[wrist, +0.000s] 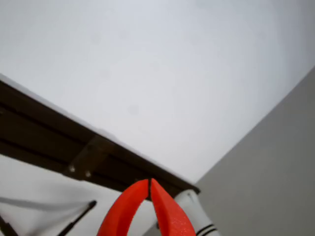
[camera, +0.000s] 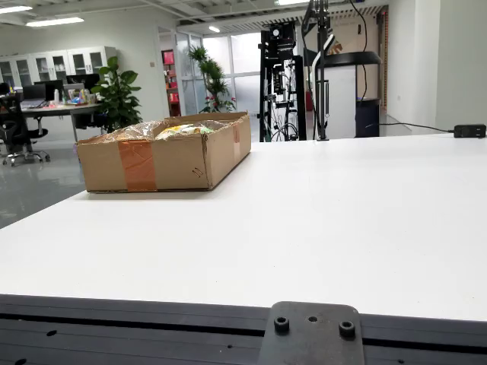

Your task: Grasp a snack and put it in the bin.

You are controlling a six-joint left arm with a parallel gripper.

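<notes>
A brown cardboard box with orange tape stands on the white table at the back left of the fixed view. Snack packets in clear and yellow wrappers show above its rim. The arm is not seen in that view. In the gripper-mounted view my gripper shows at the bottom edge as two orange fingers with their tips touching. Nothing is between them. It hangs above the table's dark front edge, over bare white surface.
A black metal mount plate sits on the table's front rail. Black equipment racks stand behind the table. A black adapter with a cable lies at the far right edge. Office desks and plants are far behind.
</notes>
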